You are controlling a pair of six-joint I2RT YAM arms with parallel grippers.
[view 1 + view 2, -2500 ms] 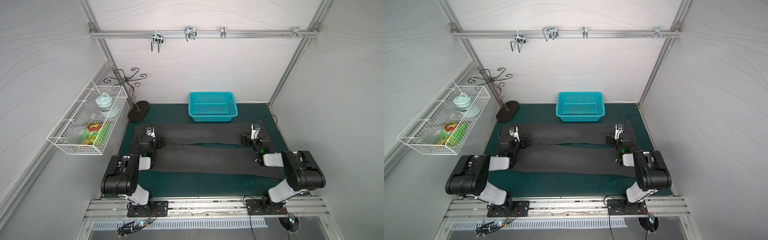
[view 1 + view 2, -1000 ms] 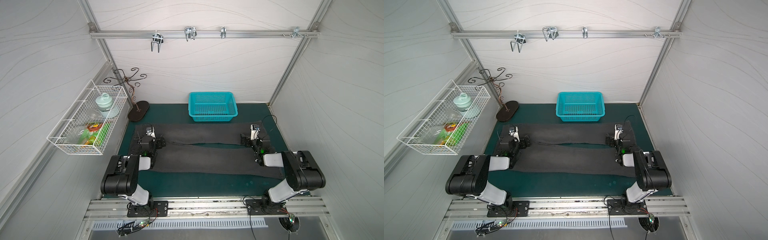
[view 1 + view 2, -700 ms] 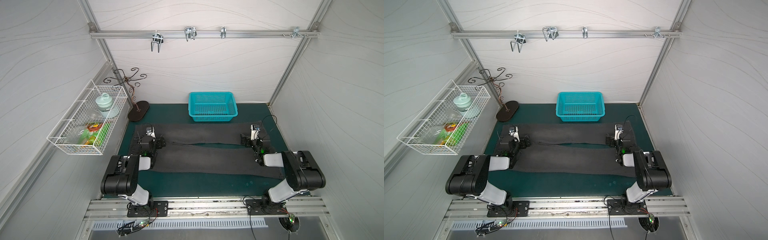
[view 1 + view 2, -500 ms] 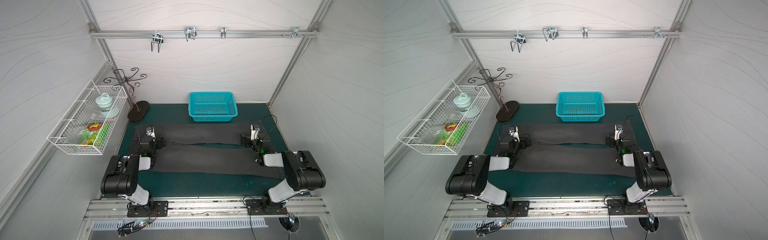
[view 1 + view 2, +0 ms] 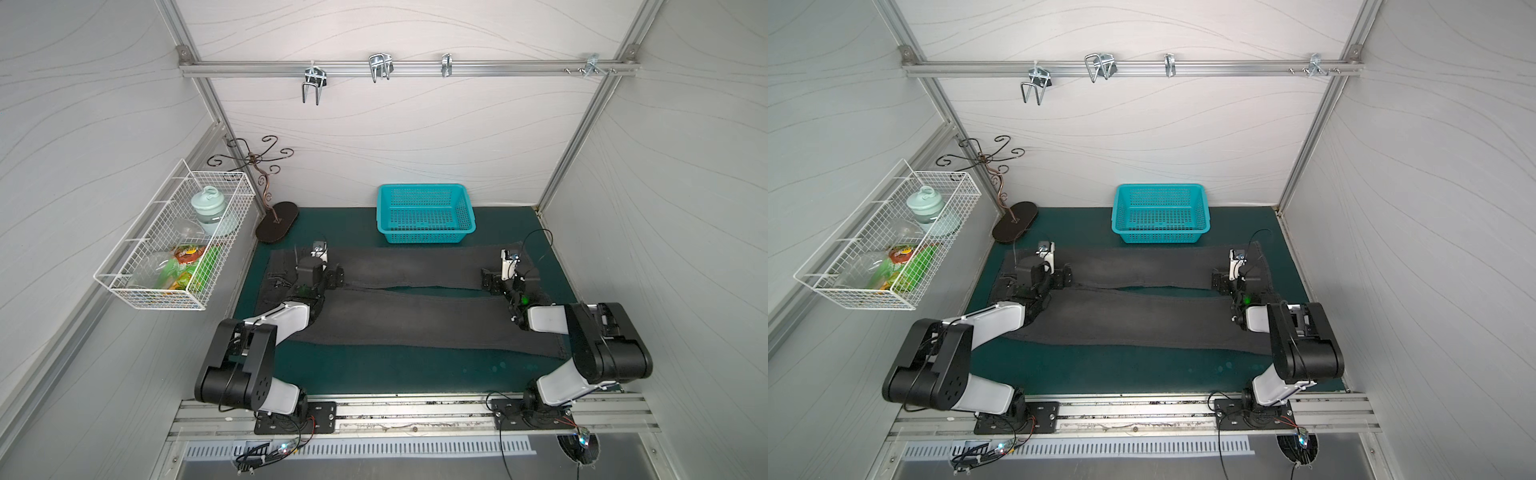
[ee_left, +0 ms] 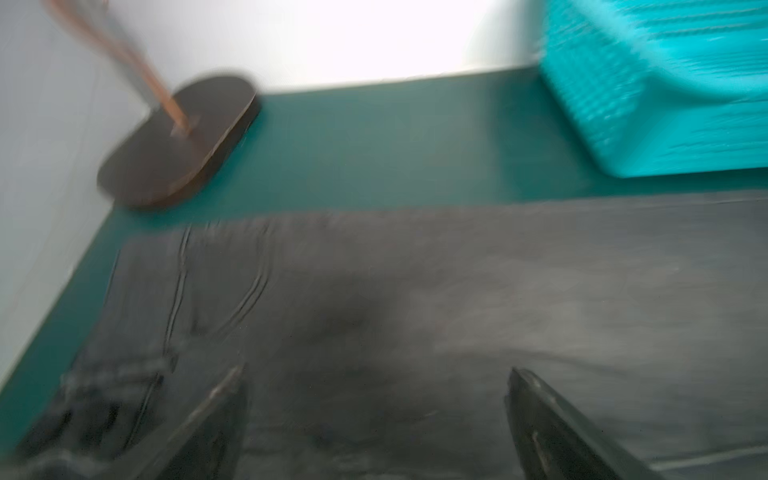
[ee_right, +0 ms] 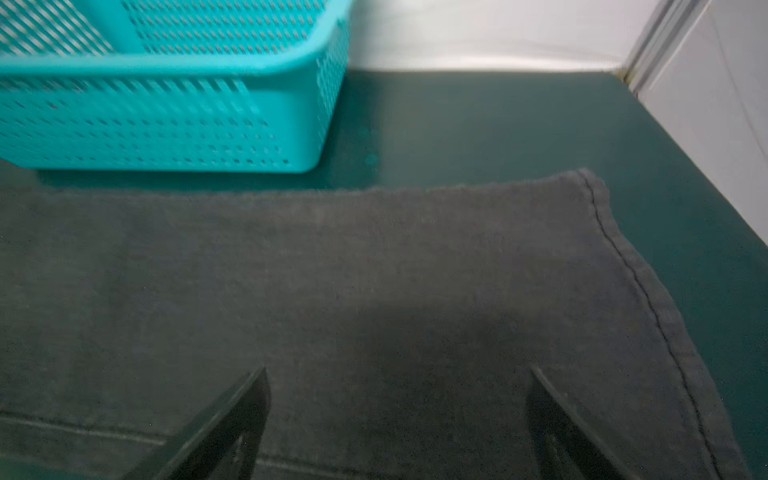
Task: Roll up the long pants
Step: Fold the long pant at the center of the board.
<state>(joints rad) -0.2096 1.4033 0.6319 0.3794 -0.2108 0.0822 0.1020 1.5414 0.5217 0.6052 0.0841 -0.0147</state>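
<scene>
The pants (image 5: pixel 415 320) lay flat and unrolled across the middle of the frame, with the left gripper (image 6: pixel 376 370) at the waist and the right gripper (image 7: pixel 397 369) at the far hem both wide open and empty, so the next move probably called for pinching cloth to fold, though the left wrist view was blurred and the arm hid part of the waistband.

Both top views looked steeply down from high above the front edge, taking in the whole surface (image 5: pixel 374 374) and the back wall (image 5: pixel 395 145). Each wrist camera sat low and close over the long pants (image 6: pixel 415 311), facing the back edge; both shared the teal basket (image 7: pixel 166 104) there.
</scene>
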